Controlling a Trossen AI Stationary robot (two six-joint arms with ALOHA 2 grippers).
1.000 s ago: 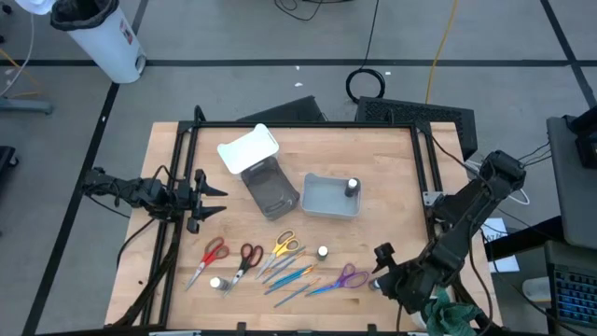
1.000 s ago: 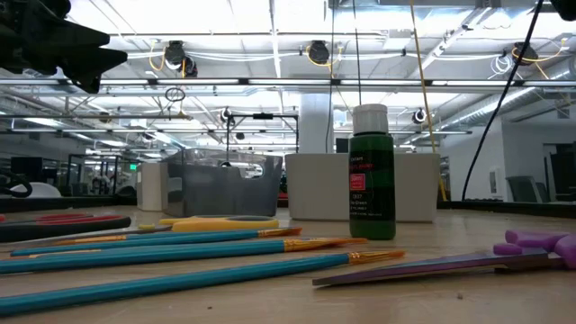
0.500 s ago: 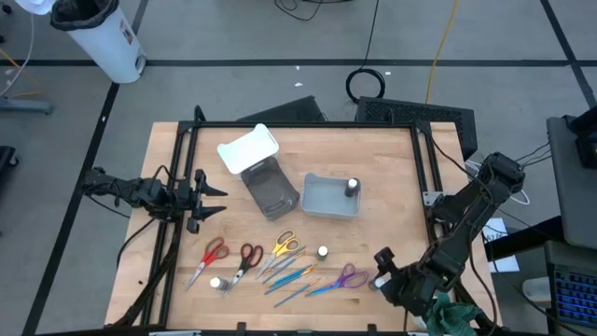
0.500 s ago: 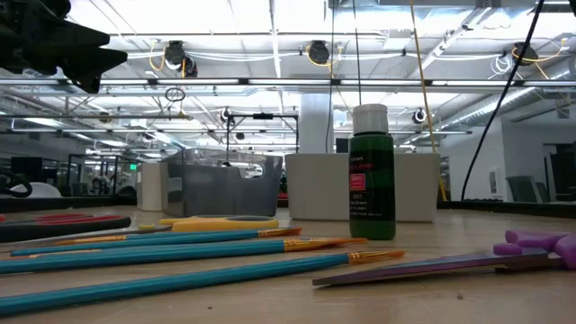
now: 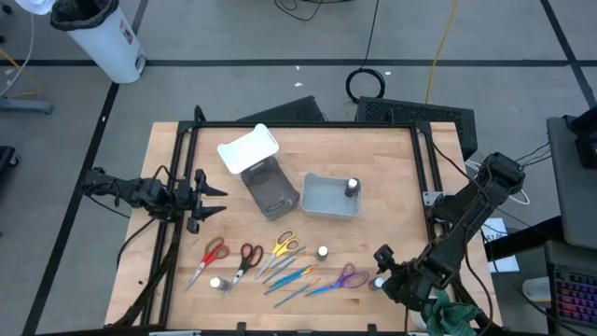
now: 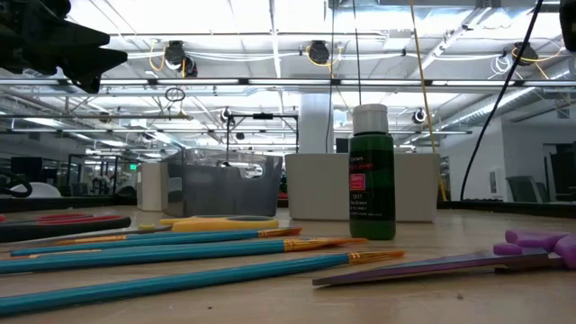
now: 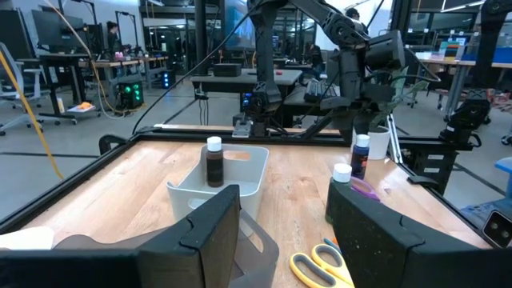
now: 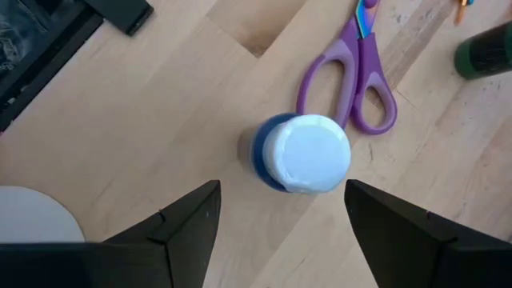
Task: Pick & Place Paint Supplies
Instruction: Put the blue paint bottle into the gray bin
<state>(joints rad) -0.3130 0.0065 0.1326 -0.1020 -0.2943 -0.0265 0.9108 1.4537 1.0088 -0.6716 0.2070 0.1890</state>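
Presently hovering with the right jaws spread wide over a blue paint bottle [image 8: 308, 154], one finger to each side, touching nothing and gripping nothing. Standing upright near the counter's [image 5: 392, 168] front right corner, just beside the handles of the purple scissors [image 8: 352, 88]. Parked off at the left edge, the left jaws: partly parted, empty, waiting.

Likely next: lowering and closing on the bottle. Several ways of spoiling that.

- Sitting slightly off-centre between the fingers, nearer one than the other. Closing like this risks nudging before clamping, and so tipping or skidding a light, narrow bottle.
- Pinching only the white cap, if too high. Probably a poor hold on a rounded top; could squirt out or drop on the way.
- Coming down too far: fingertips striking the wood, or one finger landing on the scissor loops and dragging them along.
- Toppling toward the near edge: judged close enough for a rolling bottle to leave the counter.

Afterwards, carrying toward the grey bin [image 5: 312, 210], which already holds one dark bottle [image 5: 352, 188]. Passing low would threaten the green paint bottle [image 5: 322, 252] and the purple scissors on the way; releasing on top of the bottle inside could knock both over.
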